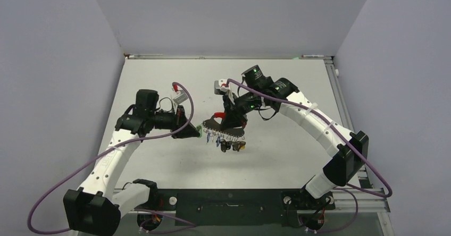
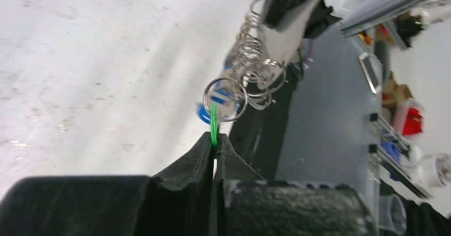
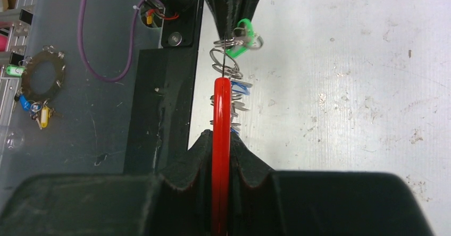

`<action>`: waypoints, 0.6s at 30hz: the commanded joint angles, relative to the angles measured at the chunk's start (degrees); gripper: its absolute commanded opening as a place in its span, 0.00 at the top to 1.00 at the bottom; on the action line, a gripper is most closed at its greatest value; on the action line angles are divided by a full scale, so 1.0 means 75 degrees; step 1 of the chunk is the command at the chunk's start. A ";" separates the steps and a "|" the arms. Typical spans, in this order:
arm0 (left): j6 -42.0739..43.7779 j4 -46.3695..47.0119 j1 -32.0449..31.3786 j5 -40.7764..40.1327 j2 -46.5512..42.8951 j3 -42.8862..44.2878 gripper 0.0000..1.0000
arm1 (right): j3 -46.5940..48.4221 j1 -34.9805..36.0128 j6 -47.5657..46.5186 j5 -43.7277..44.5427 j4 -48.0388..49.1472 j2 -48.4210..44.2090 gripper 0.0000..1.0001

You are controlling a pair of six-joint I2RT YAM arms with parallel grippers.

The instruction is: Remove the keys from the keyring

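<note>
The grey crescent keyring (image 1: 222,127) with a red arc (image 1: 218,114) hangs above the table centre. My right gripper (image 1: 232,121) is shut on it; in the right wrist view the red arc (image 3: 221,114) runs edge-on between the jaws (image 3: 221,140). Several keys (image 1: 226,143) with blue, black and yellow tags hang from its lower edge on small split rings (image 2: 250,71). My left gripper (image 1: 195,131) is shut on the green key tag (image 2: 214,124) at the ring's left end, also in the right wrist view (image 3: 242,36). A blue tag (image 2: 215,100) hangs behind it.
The black base rail (image 1: 228,207) runs along the table's near edge. In the right wrist view a second round ring with coloured keys (image 3: 40,82) lies on the dark floor beside the table, near a purple cable (image 3: 106,39).
</note>
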 commanded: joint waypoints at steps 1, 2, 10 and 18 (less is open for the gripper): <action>0.0255 0.0074 -0.0221 -0.1474 -0.0181 0.0684 1.00 | 0.0114 -0.0024 -0.0314 -0.0301 0.0183 -0.0208 0.95; 0.0629 -0.0242 -0.0302 -0.1612 -0.0223 0.0805 1.00 | 0.0175 -0.0024 -0.0353 -0.0298 0.0117 -0.0167 0.95; 0.3267 -0.2382 -0.0766 -0.2804 -0.0333 0.1703 1.00 | 0.0052 0.0001 -0.0625 -0.0270 0.0162 -0.0088 0.95; 0.4421 -0.2603 -0.0945 -0.3491 -0.0520 0.2160 1.00 | -0.0623 0.0027 -0.0671 -0.0109 0.1093 -0.0411 0.92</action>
